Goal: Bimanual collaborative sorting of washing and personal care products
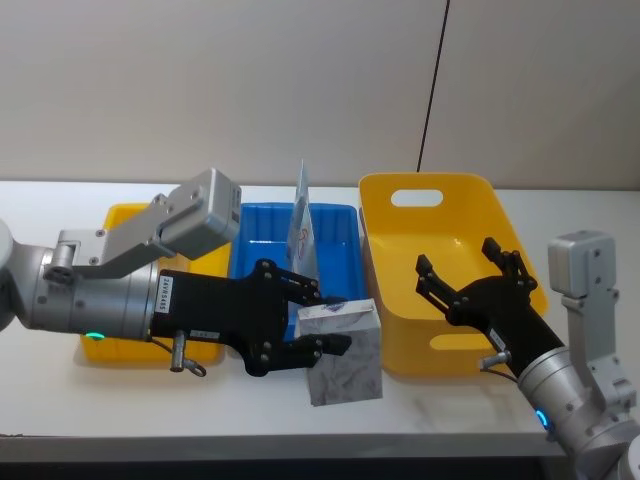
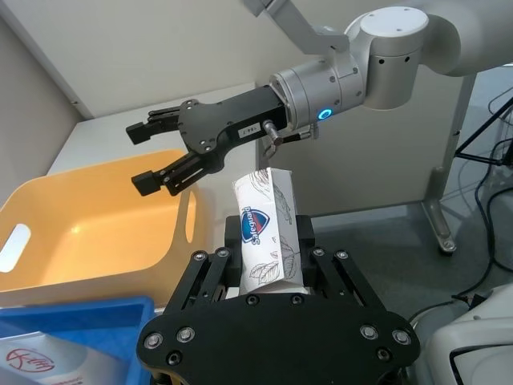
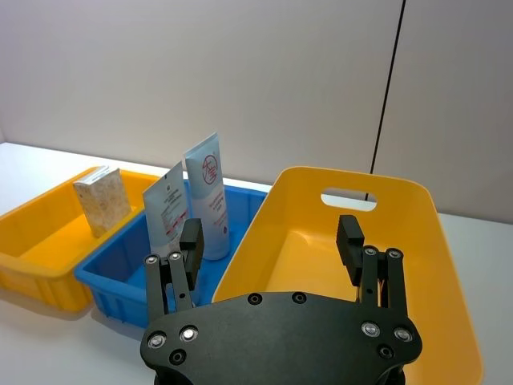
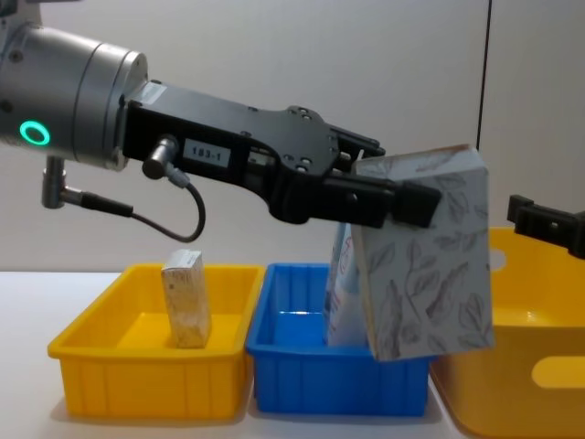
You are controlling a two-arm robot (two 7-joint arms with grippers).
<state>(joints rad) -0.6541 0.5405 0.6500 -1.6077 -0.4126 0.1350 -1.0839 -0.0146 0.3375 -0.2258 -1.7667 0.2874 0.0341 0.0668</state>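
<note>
In the head view I am seeing the left gripper (image 1: 318, 318) clenching the leaf carton (image 1: 345, 360), tilted above the white table (image 1: 100, 400). The right gripper (image 1: 458, 262) is hanging released over the large yellow bin (image 1: 400, 350). In the left wrist view, grey floor (image 2: 377, 233) is showing beyond the table. In the right wrist view, tubes (image 3: 210, 192) are standing in the blue bin (image 3: 120, 273). In the chest view, a plain wall (image 4: 274, 55) is standing behind.
</note>
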